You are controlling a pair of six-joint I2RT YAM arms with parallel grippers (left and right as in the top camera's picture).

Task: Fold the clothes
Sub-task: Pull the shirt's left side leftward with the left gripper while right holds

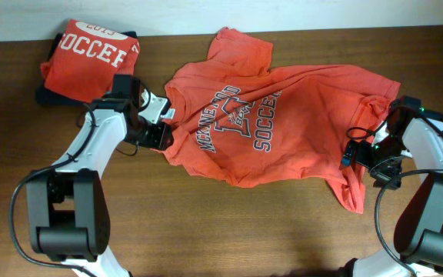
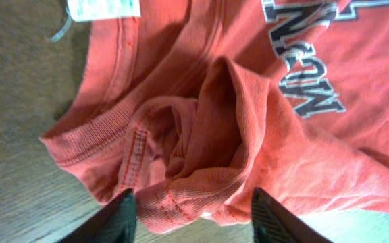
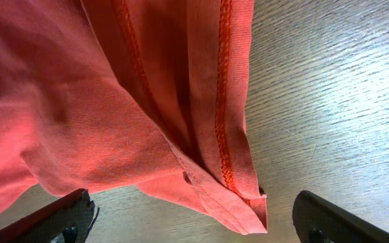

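Note:
An orange-red T-shirt (image 1: 283, 123) with navy-and-white "SOCCER" lettering lies crumpled, chest up, across the middle of the table. My left gripper (image 1: 160, 135) is at its collar, beside the white neck tag (image 2: 103, 8). In the left wrist view a plain fold of the shirt sits bunched between the two fingertips (image 2: 118, 219) of that gripper (image 2: 194, 224), which stand apart without pinching it. My right gripper (image 1: 362, 159) is at the shirt's right edge. It (image 3: 194, 226) is wide open, and the stitched hem corner (image 3: 245, 202) lies between its fingers, touching neither.
A second orange-red shirt (image 1: 91, 52) with white "SOCCER" lettering lies folded at the back left, on top of something dark (image 1: 46, 96). Bare wooden table (image 1: 229, 231) stretches along the front. The table's back edge (image 1: 298, 29) meets a pale wall.

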